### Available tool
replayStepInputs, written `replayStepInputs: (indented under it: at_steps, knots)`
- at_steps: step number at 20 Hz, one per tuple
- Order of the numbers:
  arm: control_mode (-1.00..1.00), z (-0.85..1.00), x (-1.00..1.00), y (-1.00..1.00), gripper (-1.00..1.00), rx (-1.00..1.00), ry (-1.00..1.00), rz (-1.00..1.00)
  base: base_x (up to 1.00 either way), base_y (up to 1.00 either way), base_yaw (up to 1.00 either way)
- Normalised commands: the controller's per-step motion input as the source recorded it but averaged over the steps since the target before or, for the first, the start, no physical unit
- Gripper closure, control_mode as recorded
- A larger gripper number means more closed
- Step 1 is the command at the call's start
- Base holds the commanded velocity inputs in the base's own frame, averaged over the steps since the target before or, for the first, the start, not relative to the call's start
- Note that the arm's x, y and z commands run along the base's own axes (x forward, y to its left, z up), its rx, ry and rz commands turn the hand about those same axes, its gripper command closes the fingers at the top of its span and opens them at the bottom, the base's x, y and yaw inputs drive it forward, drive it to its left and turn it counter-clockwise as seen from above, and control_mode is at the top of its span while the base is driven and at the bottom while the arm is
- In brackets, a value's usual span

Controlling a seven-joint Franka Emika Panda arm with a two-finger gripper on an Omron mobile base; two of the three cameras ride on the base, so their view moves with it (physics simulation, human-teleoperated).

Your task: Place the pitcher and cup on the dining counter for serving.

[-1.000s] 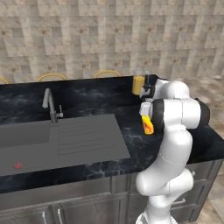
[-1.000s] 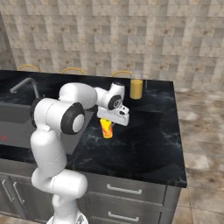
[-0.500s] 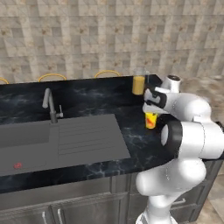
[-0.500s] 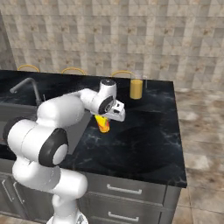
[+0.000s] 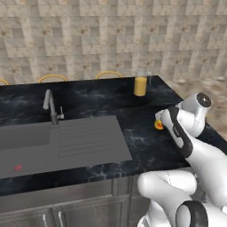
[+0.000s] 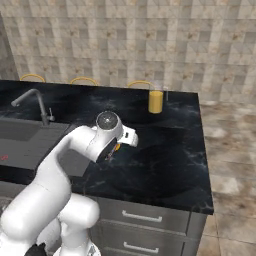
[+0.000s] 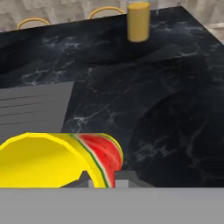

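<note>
The cup (image 7: 61,159) sits pinched in the claw (image 7: 103,180), apparently above the dining counter (image 7: 166,109).

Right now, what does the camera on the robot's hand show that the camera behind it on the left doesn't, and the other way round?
The hand view looks into the open mouth of the yellow cup and shows the red watermelon picture on its side, close above the gripper, which is shut on its wall. The left base view instead shows the faucet, the grey sink, the cabinet fronts and the stone wall, with the cup as a small yellow spot by the arm. Both show the pitcher standing at the far edge of the black counter.
</note>
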Motion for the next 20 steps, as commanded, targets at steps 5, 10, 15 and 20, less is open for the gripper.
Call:
replayStepInputs:
  at_steps: [5,10,15,20]
  knots:
    - [1.00,0.00,0.00,0.00,1.00,0.00,0.00,0.00,-1.00,-0.82,0.00]
    - [1.00,0.00,0.00,0.00,1.00,0.00,0.00,0.00,-0.77,-1.00,0.00]
    - [1.00,0.00,0.00,0.00,1.00,0.00,0.00,0.00,-0.33,-1.00,0.01]
    - [1.00,0.00,0.00,0.00,1.00,0.00,0.00,0.00,0.07,-1.00,0.06]
